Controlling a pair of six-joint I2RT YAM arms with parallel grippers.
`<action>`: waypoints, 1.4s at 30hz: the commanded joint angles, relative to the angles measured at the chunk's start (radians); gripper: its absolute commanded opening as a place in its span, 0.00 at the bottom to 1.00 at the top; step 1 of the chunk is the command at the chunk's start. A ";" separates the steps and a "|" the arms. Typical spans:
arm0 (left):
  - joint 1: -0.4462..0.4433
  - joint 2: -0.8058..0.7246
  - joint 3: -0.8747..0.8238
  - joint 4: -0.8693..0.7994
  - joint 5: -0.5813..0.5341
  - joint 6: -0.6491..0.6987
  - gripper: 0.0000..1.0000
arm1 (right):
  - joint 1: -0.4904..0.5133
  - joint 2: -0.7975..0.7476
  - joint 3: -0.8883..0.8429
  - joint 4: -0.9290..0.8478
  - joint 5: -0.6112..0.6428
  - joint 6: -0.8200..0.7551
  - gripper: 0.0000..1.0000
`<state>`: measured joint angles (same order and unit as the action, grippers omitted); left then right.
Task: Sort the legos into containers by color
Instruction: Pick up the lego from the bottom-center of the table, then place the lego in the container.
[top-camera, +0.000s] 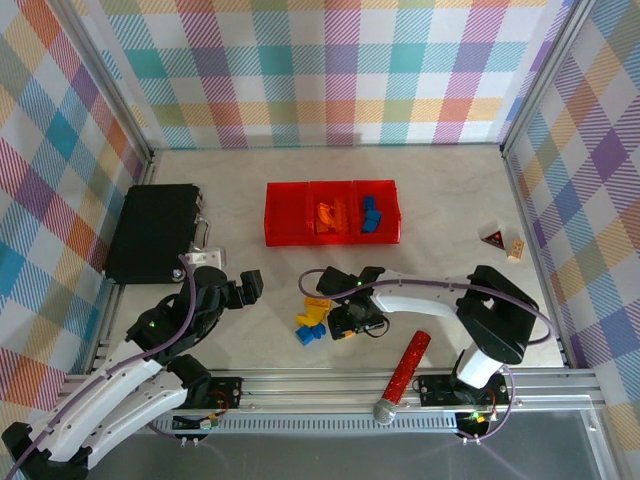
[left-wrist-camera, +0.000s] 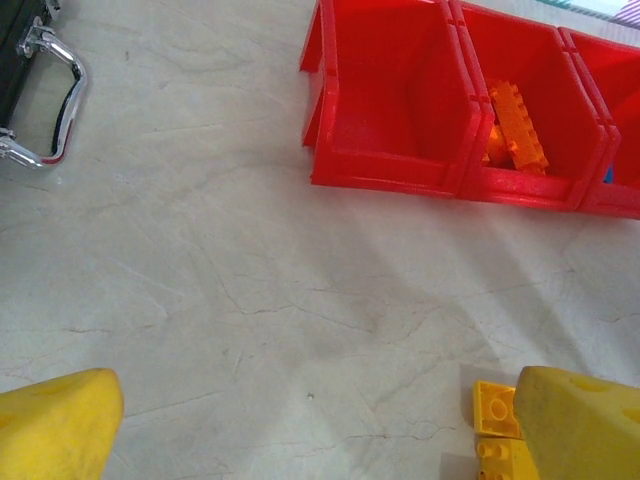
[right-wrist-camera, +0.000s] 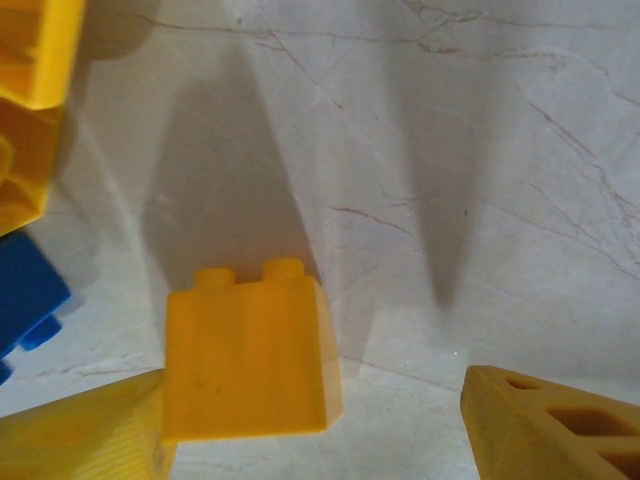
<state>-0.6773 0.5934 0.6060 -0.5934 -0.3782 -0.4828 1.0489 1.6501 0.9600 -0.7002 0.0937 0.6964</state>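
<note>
We're at the grab step: the right gripper (right-wrist-camera: 310, 420) has its jaws wide around a yellow brick (right-wrist-camera: 245, 360), which touches one finger but doesn't look pinched yet. Next we'd say squeeze, lift, and carry it to the empty bin (left-wrist-camera: 390, 100). The left gripper (left-wrist-camera: 320, 420) hangs wide open, holding nothing.

Place: a lab-style robot test cell.
Walls: pastel plaid panels (top-camera: 340, 70) across the top and down both sides of the frame.
Frame: aluminium posts (top-camera: 540, 75) at the corners, and a slotted rail (top-camera: 330, 385) along the bottom edge.
Surface: pale marbled tabletop (top-camera: 250, 170).
Machines: left arm (top-camera: 120, 395) and right arm (top-camera: 430, 297), based at that rail.
</note>
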 joint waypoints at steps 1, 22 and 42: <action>-0.001 -0.011 0.028 -0.028 -0.021 -0.001 1.00 | 0.008 0.035 0.032 -0.027 0.012 -0.018 0.73; -0.001 -0.006 0.041 -0.032 -0.053 0.010 1.00 | -0.010 0.028 0.274 -0.200 0.152 -0.117 0.31; -0.001 -0.006 0.095 -0.011 -0.077 0.026 1.00 | -0.257 0.407 1.064 -0.104 -0.072 -0.431 0.28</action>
<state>-0.6773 0.5934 0.6704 -0.6224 -0.4255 -0.4564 0.8017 1.9888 1.9594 -0.7879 0.0917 0.3176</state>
